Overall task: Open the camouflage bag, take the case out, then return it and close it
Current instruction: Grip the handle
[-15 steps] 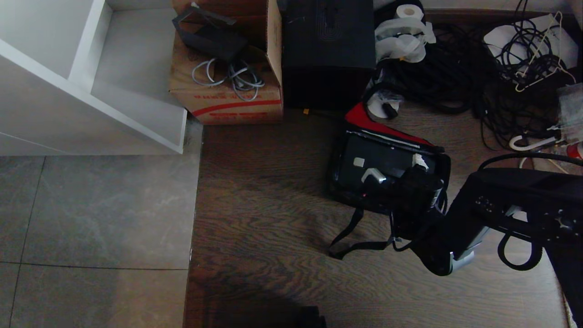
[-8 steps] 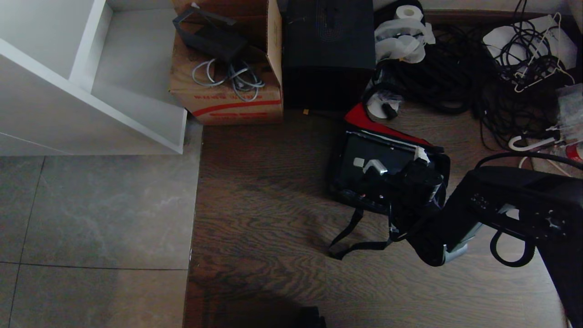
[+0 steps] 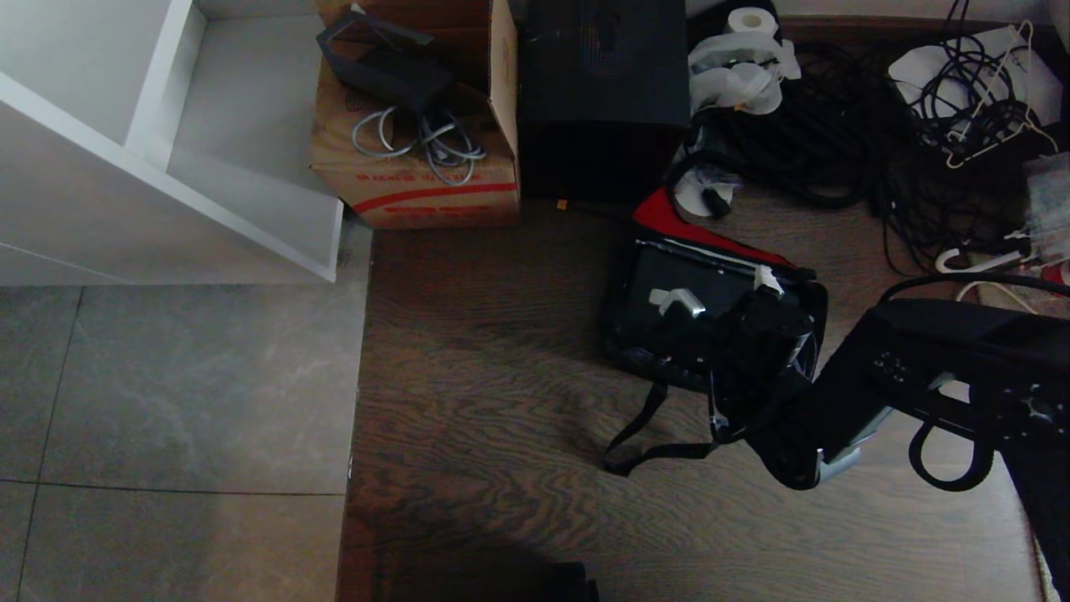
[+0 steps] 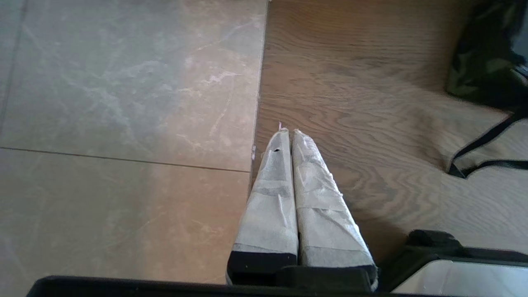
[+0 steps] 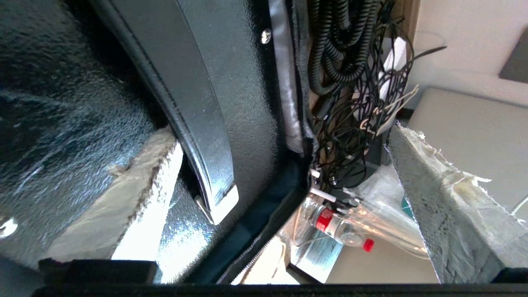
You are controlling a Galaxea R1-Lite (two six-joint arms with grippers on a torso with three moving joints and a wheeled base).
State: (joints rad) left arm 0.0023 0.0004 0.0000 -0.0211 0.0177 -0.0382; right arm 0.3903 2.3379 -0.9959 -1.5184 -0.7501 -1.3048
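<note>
The camouflage bag lies open on the wood floor, its red inner lid panel folded back. The black case sits inside it. My right gripper hangs open just over the case's top. In the right wrist view, one taped finger rests beside the flat handle. The other finger stands beyond the bag's zip rim, so the handle lies between the jaws, ungripped. My left gripper is shut and parked high over the floor, with the bag off to its side.
The bag's black strap trails over the floor in front. Behind stand a cardboard carton, a tall black box and a heap of cables. A white shelf unit is far left. A clear bottle lies beside the bag.
My right gripper has edged a little further over the case toward the bag's far side, jaws still wide. The bag, the case and the left arm have not moved.
</note>
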